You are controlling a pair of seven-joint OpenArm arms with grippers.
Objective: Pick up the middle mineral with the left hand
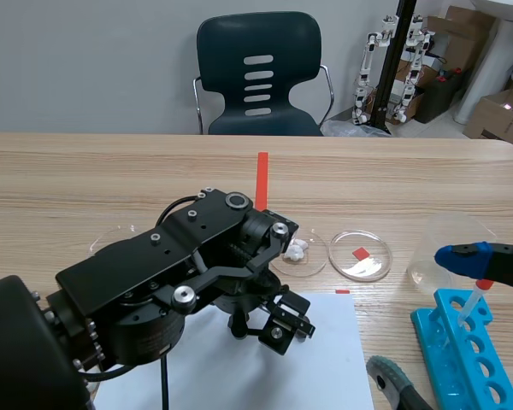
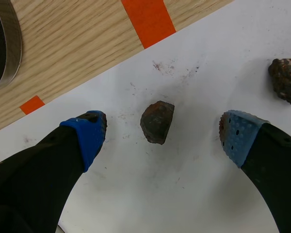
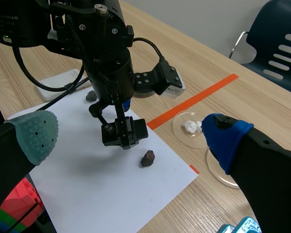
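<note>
Scene view: light wood-grain table point(image 1: 85, 179) runs back to a grey wall point(image 1: 85, 60). A dark teal plastic chair with slotted back point(image 1: 227, 51) stands at the far edge. Back right of the room: small white robot figures on stands point(image 1: 413, 64) and brown cardboard boxes point(image 1: 496, 111). An orange-red tape line point(image 1: 262, 179) marks the table's middle.

A white sheet of paper point(image 1: 325, 367) lies on the near part of the table. The left arm bends over it, with the left hand point(image 2: 162, 131) pointing down at the sheet. Beyond the paper sits a clear round dish with white lumps point(image 1: 301, 252), and just beside it a second clear dish point(image 1: 361, 254) over a red square mark. A bright blue plastic tube rack point(image 1: 462, 359) stands near right.

Left wrist view: the middle mineral, a small rough dark grey-brown stone point(image 2: 157, 122), lies on the paper between the two blue-padded fingers, roughly centred and touching neither. Its long axis runs fore-and-aft, across the line between the fingers, slightly slanted. The broad blunt end points ahead toward the paper's edge and the tape; the narrow end points back toward the hand. Faint reddish smudges mark the paper around it. The left hand is part open and holds nothing. A reddish-brown knobbly stone point(image 2: 286, 80) lies on the paper outside the right finger, apart from it.

Right wrist view: the right hand point(image 3: 130, 135) is spread wide and empty, with one grey-green pad and one blue, at the paper's right side.
</note>
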